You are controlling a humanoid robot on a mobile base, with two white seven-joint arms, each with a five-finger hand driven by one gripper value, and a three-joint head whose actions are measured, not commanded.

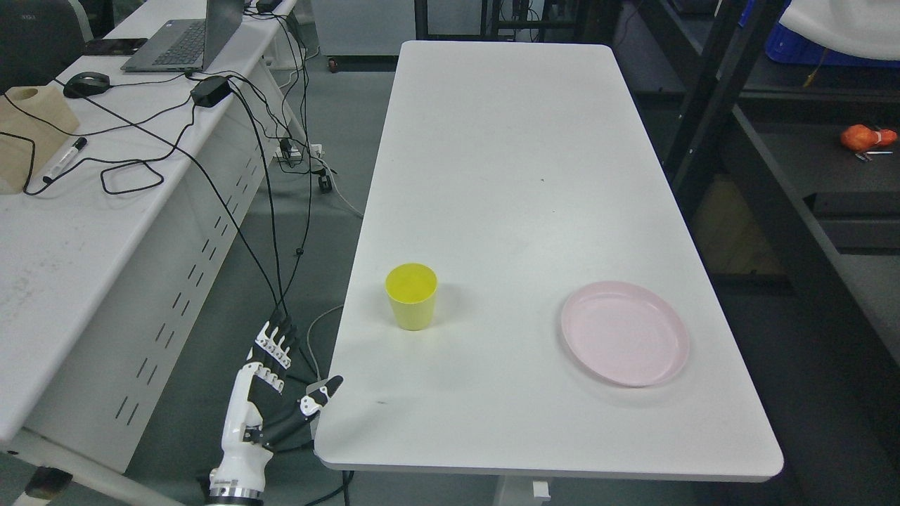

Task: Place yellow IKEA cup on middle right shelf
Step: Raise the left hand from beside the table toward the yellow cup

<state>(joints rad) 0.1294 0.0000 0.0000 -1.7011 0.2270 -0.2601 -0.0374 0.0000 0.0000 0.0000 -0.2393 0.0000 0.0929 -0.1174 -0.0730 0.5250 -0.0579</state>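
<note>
Standing upright on the white table (520,176), the yellow cup (412,296) sits near the table's left edge, toward the near end. I see a plain tapered tumbler: wide round rim on top, narrower base, no handle, open mouth up, inside looks the same yellow and I can't make out anything in it. A soft shadow falls to its right. Nothing touches it.

Well apart to the right on the same table lies a pink plate (624,332), flat, close to the right edge.

My left hand (271,393) is off the table's near-left corner, below and left of the cup, clear of it. Fingers are spread and straight, pointing up, thumb angled out toward the table edge, holding nothing. Right hand I don't see at all.

Farther left, a second white desk (84,232) carries a laptop (184,39), a mouse (87,84), a marker (65,159) and black cables trailing down to the floor. Dark shelving (794,183) stands along the right side, with an orange object (866,137) lying on one level.
</note>
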